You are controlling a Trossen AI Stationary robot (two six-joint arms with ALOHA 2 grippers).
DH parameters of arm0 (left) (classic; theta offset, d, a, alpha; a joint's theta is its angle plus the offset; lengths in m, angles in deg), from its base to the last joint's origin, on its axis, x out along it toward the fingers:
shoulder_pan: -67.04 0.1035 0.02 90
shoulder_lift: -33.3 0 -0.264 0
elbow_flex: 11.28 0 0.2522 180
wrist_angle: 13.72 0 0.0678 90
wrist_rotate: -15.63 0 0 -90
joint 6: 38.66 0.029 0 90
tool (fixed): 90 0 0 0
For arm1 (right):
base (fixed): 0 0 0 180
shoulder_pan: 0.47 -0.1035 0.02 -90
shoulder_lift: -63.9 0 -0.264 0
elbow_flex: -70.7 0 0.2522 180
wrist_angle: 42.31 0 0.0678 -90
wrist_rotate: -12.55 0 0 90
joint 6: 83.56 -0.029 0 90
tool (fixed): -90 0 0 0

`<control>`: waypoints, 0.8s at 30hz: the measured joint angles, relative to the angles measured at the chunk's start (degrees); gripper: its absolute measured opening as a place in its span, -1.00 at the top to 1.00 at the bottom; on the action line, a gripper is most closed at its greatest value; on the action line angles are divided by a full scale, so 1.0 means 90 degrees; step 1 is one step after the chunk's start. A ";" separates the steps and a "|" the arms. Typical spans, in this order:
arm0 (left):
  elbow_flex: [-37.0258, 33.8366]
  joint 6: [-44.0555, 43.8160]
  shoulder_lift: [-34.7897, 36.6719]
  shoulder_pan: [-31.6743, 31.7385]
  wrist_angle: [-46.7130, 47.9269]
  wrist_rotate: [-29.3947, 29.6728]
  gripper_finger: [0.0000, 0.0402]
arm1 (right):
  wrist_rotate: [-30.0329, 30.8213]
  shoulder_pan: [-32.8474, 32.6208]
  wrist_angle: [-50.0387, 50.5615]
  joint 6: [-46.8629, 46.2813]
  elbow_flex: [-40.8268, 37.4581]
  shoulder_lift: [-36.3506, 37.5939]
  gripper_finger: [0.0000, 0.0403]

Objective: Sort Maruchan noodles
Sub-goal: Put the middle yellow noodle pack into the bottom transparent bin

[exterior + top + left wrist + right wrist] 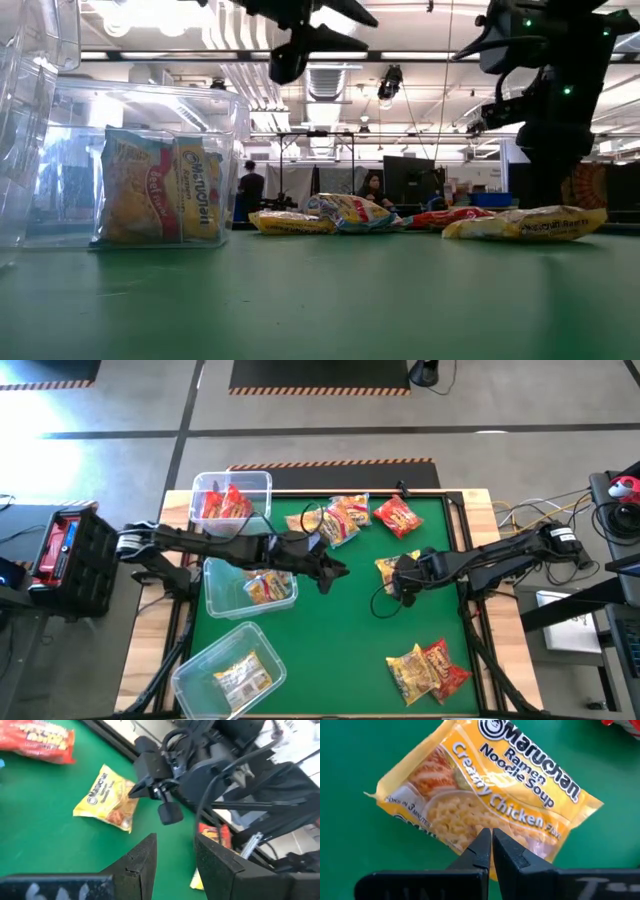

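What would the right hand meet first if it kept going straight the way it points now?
Most likely the yellow Creamy Chicken packet: the right hand, fingers nearly together, points straight at it on the green mat. How much gap remains is unclear.

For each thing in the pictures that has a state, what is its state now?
Left pincer: open, empty, raised over the mat's middle.
Right pincer: shut, empty, just above the yellow packet.
Yellow packet: lying flat on the green mat, label up.
Far bin: holds red packets.
Middle bin: holds yellow packets, partly under the left arm.
Near bin: holds one packet.
Loose packets at the far edge: lying unsorted.
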 joint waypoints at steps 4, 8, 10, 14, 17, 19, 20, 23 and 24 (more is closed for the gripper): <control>0.0000 -0.0390 -0.0385 0.0057 0.0014 0.0054 0.44 | -0.0030 -0.0002 -0.0669 0.0012 -0.0186 0.0000 0.96; 0.0000 -0.0617 -0.0693 0.0065 -0.0188 0.0094 0.44 | -0.0062 -0.0002 -0.1476 0.0058 -0.0434 0.0000 0.96; 0.0000 -0.0638 -0.0779 0.0074 -0.0217 0.0091 0.44 | -0.0056 -0.0002 -0.1742 0.0055 -0.0515 0.0000 0.96; 0.0000 -0.0511 -0.0843 0.0148 -0.0251 0.0150 0.44 | -0.0058 -0.0002 -0.2222 0.0000 -0.0590 0.0000 0.96; 0.0000 -0.0387 -0.0866 0.0202 -0.0266 0.0168 0.44 | -0.0192 -0.0002 -0.1976 -0.0099 -0.0434 0.0058 0.96; 0.0000 -0.0373 -0.0880 0.0204 -0.0251 0.0158 0.44 | -0.0164 -0.0002 -0.1445 -0.0262 -0.0227 0.0137 0.96; 0.0000 -0.0365 -0.0882 0.0200 -0.0248 0.0124 0.44 | -0.0129 -0.0002 -0.1149 -0.0345 -0.0132 0.0181 0.96; 0.0000 -0.0340 -0.0889 0.0198 -0.0263 -0.0101 0.44 | 0.0008 -0.0002 -0.0384 -0.0583 0.0056 0.0291 0.96; 0.0000 -0.0251 -0.0905 0.0198 -0.0265 -0.0196 0.44 | 0.0015 -0.0001 -0.0243 -0.0665 0.0071 0.0314 0.96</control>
